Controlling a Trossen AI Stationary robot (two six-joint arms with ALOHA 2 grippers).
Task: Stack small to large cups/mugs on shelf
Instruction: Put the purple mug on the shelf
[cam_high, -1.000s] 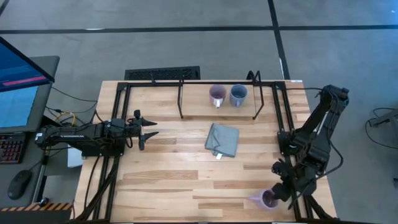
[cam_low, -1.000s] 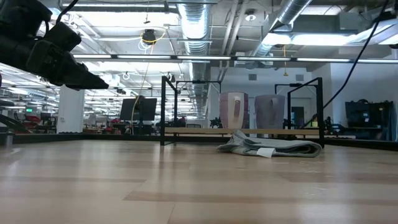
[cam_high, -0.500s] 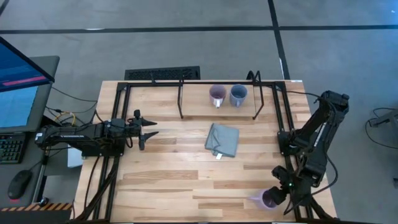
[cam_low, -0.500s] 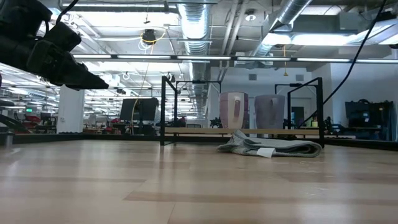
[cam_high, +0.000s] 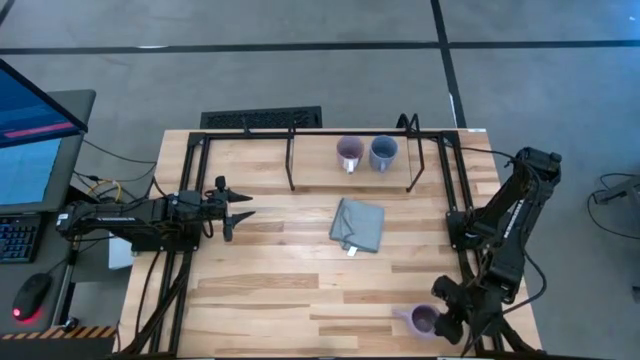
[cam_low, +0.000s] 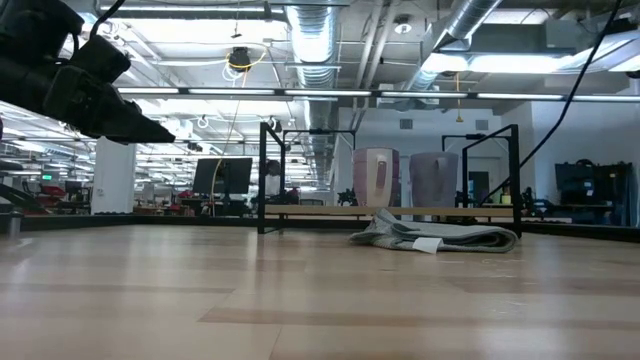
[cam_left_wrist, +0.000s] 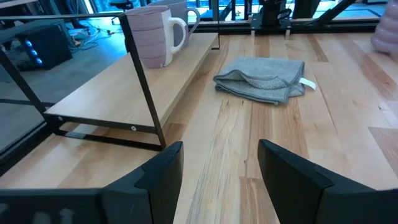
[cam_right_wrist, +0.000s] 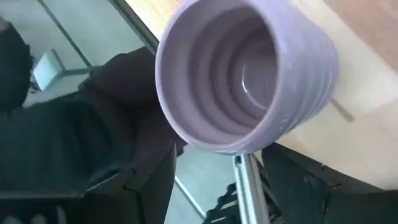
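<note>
Wood table (cam_high: 270, 290): we use the grey cloth (cam_high: 357, 224) near its middle as landmark.
Shelf (cam_high: 350, 158): black rod rack along the far edge, just beyond the cloth.
Pale lavender mug (cam_high: 350, 153): upright on the shelf, beyond the cloth, handle toward the cloth.
Blue-grey mug (cam_high: 383, 152): on the shelf just to the lavender mug's right, barely apart from it.
Purple mug (cam_high: 424, 320): well apart from the cloth, at the near right table edge, mouth up in the high view.
Right gripper (cam_high: 447, 322): at the purple mug, fingers part open with the mug (cam_right_wrist: 249, 74) just beyond their tips; we cannot tell whether they press on it.
Left gripper (cam_high: 240, 215): off to the cloth's left, above the table, fingers (cam_left_wrist: 155, 180) spread apart, nothing held, pointing toward the cloth.
</note>
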